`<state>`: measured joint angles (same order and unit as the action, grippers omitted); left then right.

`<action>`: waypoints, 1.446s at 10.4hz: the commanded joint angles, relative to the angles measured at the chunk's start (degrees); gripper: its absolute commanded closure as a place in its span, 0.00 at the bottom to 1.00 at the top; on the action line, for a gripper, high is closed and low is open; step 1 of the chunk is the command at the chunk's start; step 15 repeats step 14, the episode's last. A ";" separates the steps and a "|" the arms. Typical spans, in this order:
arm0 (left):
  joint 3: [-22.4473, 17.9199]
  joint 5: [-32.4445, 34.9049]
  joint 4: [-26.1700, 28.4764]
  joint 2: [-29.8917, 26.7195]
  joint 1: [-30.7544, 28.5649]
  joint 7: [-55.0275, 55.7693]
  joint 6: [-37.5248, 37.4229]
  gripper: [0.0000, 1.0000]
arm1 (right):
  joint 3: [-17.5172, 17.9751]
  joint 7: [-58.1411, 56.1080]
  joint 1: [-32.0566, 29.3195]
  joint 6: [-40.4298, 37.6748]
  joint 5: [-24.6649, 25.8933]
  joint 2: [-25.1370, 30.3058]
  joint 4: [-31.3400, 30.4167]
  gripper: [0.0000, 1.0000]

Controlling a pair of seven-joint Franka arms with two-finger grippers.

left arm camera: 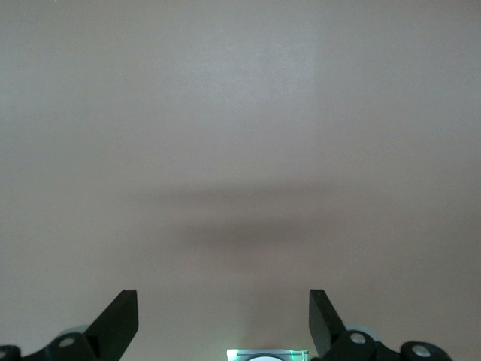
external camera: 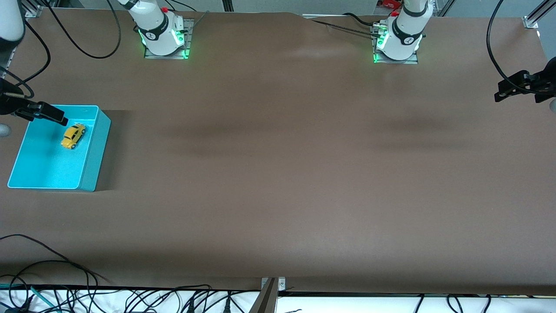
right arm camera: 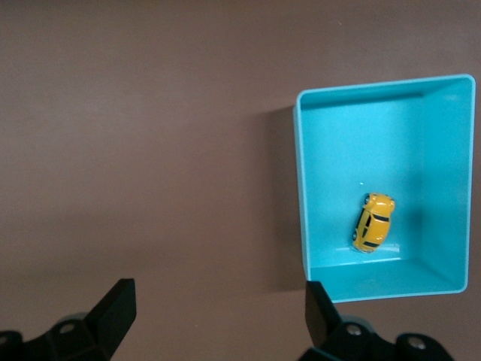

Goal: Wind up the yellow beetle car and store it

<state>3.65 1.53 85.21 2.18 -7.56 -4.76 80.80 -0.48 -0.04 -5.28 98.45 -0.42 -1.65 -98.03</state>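
The yellow beetle car sits inside the turquoise bin at the right arm's end of the counter, resting on its wheels on the bin floor, apart from the walls. That placement suggests the storing step is already done.

The right hand hangs over the bin's rim, high above the car, fingers spread and holding nothing. Its wrist view looks down on the bin with the car in it, so the hand is raised clear of the toy, probably because it has nothing left to grip.

The left hand waits over the left arm's end of the counter, well apart from the bin. Its fingers are spread, with only bare counter below them.
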 commanded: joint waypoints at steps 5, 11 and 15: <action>0.13 0.22 0.13 -2.53 -0.35 0.28 -4.51 0.00 | 1.01 -0.05 4.92 -11.00 -0.37 -0.90 9.70 0.00; 0.22 -0.13 5.29 -6.82 -0.35 0.10 -3.55 0.00 | -1.98 -0.31 8.97 -10.82 -0.19 -0.99 9.43 0.00; 0.22 -0.65 9.01 -9.47 -0.35 0.10 -1.70 0.00 | -1.98 -0.31 8.97 -10.73 -0.10 -0.90 9.43 0.00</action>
